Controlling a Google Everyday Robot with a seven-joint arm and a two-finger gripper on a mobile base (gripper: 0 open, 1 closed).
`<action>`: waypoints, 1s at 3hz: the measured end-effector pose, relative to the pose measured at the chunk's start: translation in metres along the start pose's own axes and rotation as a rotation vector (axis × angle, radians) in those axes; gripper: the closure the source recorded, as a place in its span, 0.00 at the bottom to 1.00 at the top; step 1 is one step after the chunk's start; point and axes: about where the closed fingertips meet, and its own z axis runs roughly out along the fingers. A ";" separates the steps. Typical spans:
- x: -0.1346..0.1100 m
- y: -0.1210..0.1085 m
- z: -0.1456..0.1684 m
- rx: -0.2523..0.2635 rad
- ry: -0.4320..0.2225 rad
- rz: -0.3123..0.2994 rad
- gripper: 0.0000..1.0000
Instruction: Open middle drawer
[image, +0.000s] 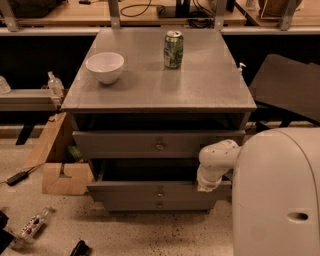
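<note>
Lower right, a white robot body (280, 195) fills the corner beside a grey cabinet (200, 90), whose middle drawer (130, 191) stands pulled out past the top drawer (115, 145) and bottom drawer (130, 205), dark tray showing behind its front. White arm (220, 156) bends down to that drawer's right end, gripper (206, 186) at the front's top edge; whether it is spread or pressed together cannot be told. On top: white bowl (105, 66) at left, green can (173, 49) upright further back, well apart.

drawers (120, 145) 3 | bowl (104, 66) 1 | can (173, 49) 1 | cardboard box (62, 177) 1 | gripper (205, 186) 1, at middle drawer (130, 191) right end
</note>
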 end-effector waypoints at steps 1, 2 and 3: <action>0.000 0.000 0.000 0.000 0.000 0.000 0.27; 0.000 0.000 -0.001 0.000 0.000 0.000 0.04; 0.000 0.001 0.000 -0.002 0.000 0.000 0.00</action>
